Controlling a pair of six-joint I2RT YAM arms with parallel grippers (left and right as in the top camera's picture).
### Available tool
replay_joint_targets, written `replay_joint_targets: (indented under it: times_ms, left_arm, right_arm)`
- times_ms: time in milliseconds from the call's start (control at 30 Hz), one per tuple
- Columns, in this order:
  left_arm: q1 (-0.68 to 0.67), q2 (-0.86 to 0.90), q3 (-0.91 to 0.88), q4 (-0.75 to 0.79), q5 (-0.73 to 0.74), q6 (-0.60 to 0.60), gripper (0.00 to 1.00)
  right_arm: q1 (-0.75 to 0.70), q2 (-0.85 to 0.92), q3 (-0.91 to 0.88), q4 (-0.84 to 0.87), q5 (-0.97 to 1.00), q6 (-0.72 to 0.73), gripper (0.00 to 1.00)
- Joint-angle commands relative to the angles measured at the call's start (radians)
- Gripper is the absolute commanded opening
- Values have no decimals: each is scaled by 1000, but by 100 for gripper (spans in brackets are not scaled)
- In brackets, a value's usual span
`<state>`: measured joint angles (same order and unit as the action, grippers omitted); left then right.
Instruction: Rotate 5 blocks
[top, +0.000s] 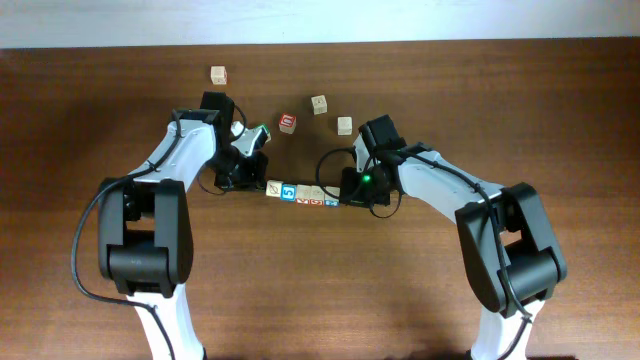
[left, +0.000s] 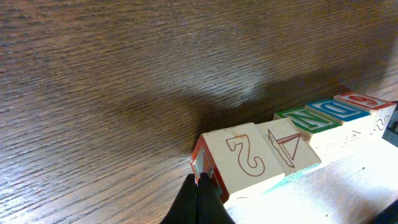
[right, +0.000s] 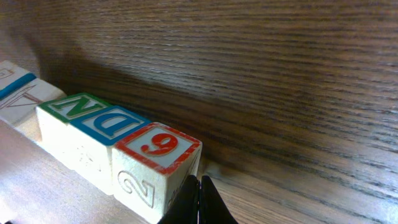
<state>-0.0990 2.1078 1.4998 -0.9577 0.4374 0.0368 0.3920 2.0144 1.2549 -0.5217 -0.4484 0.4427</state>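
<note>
Five blocks (top: 300, 193) in a row on the bench (top: 400, 290), we see left hand (left: 199, 186) pressed together at one end, right hand (right: 199, 190) pressed together at the other

We find the five blocks (top: 301, 194) side by side in one touching row, mid-way across the table (top: 330, 290), with the left gripper (left: 200, 185) at its left end and the right gripper (right: 199, 188) at its right. Behind the row, five loose blocks (top: 319, 104) lie well apart.
</note>
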Motion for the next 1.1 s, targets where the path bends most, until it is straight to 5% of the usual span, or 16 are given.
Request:
replay_joint_targets:
  times_ms: [0, 233, 433, 767, 1067]
  left_arm:
    - [-10, 9, -9, -7, 17, -7, 0]
    - [-10, 9, -9, -56, 10, -8, 0]
    - [-10, 9, -8, -68, 11, -45, 0]
    - [-10, 9, -2, -23, 11, -45, 36]
    - [-10, 9, -2, -13, -2, -45, 36]
  right_arm:
    - [11, 7, 0, 3, 17, 13, 4]
    - [11, 7, 0, 32, 19, 11, 10]
    - [11, 6, 9, 47, 12, -5, 24]
    - [11, 6, 35, 47, 13, -45, 33]
    - [12, 6, 35, -6, 68, -41, 45]
